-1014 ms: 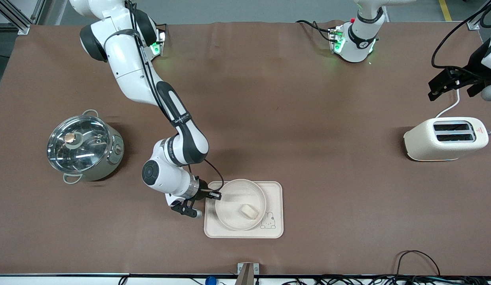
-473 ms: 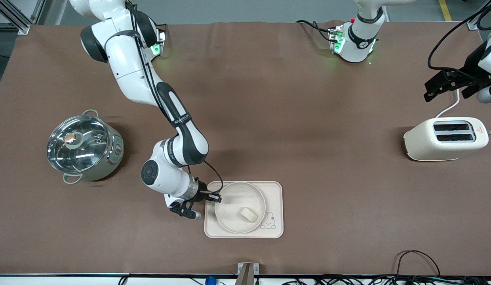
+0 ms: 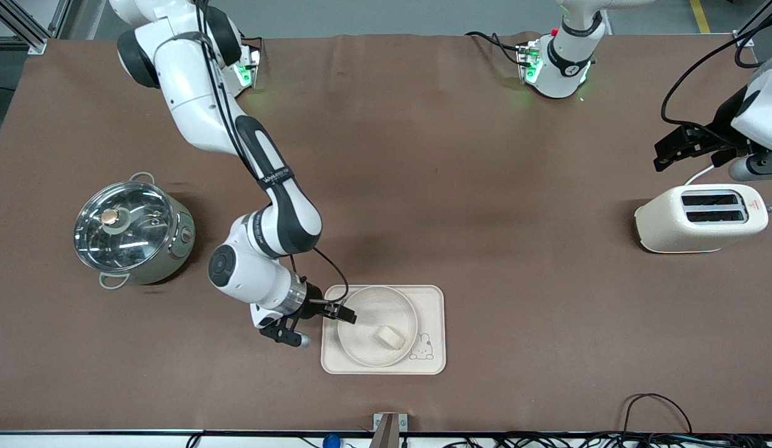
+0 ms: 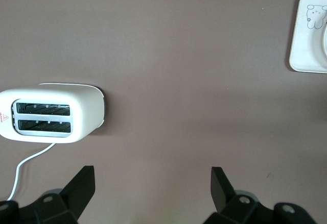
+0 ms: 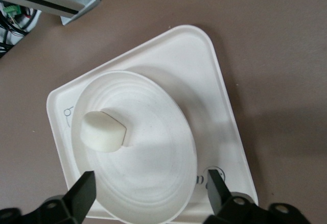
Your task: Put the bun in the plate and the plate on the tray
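Observation:
The bun (image 3: 390,336) lies in the round plate (image 3: 361,323), and the plate sits on the rabbit tray (image 3: 431,305). My right gripper (image 3: 342,314) is open at the plate's rim, at the tray's edge toward the right arm's end. In the right wrist view the gripper (image 5: 149,191) has its fingers spread wide on either side of the plate (image 5: 148,147), holding nothing. The bun (image 5: 104,131) and the tray (image 5: 204,81) show there too. My left gripper (image 3: 666,152) is open and empty in the air beside the toaster, and it also shows in the left wrist view (image 4: 153,183).
A cream toaster (image 3: 700,218) stands at the left arm's end of the table and shows in the left wrist view (image 4: 51,113). A lidded steel pot (image 3: 131,230) stands at the right arm's end. A corner of the tray (image 4: 301,50) shows in the left wrist view.
The plate has come down flat onto the tray. My right gripper has let go of its rim and drawn back a little. My left gripper has drifted slightly toward the table's middle.

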Controlling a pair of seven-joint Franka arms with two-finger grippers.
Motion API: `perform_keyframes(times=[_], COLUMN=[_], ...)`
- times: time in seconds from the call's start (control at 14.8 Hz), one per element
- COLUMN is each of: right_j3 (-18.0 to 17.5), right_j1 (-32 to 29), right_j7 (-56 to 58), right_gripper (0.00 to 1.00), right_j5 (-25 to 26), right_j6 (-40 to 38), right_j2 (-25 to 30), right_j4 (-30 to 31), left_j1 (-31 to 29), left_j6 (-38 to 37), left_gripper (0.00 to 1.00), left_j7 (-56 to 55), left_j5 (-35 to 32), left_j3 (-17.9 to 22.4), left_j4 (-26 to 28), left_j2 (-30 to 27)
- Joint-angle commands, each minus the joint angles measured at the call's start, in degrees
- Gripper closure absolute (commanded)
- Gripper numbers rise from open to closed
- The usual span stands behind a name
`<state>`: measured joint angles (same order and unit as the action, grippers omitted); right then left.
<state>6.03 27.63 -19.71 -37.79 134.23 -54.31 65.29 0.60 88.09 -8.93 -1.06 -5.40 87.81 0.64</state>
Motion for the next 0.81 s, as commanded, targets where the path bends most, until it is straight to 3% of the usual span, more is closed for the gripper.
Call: perform_keyframes(times=[0.0, 0.34, 0.54, 0.74], right_j3=[-0.41, 0.73, 1.88, 2.05], right_j1=[-2.39, -8.90, -9.52, -9.78], right_j7=[-0.16, 8.54, 9.33, 9.25], right_gripper=[0.00, 0.00, 0.00, 0.00], right_j5=[0.78, 2.18, 14.89, 22.03], right_j6=[-4.83, -16.26, -25.13, -35.14], right_j2=[9.91, 23.70, 30.12, 37.68], right_j4=[9.84, 18.10, 18.55, 18.73], left_j1=[0.19, 0.28, 0.46, 0.63], left_j6=[0.76, 1.64, 2.17, 2.43], left_gripper=[0.00, 0.00, 0.00, 0.00], left_j7=[1.02, 1.02, 1.02, 1.02], left_j5=[0.62, 0.54, 0.62, 0.54], left_j3=[0.12, 0.03, 0.03, 0.03], left_j4=[0.43, 0.26, 0.26, 0.17], left_j2=[-0.47, 0.23, 0.41, 0.41])
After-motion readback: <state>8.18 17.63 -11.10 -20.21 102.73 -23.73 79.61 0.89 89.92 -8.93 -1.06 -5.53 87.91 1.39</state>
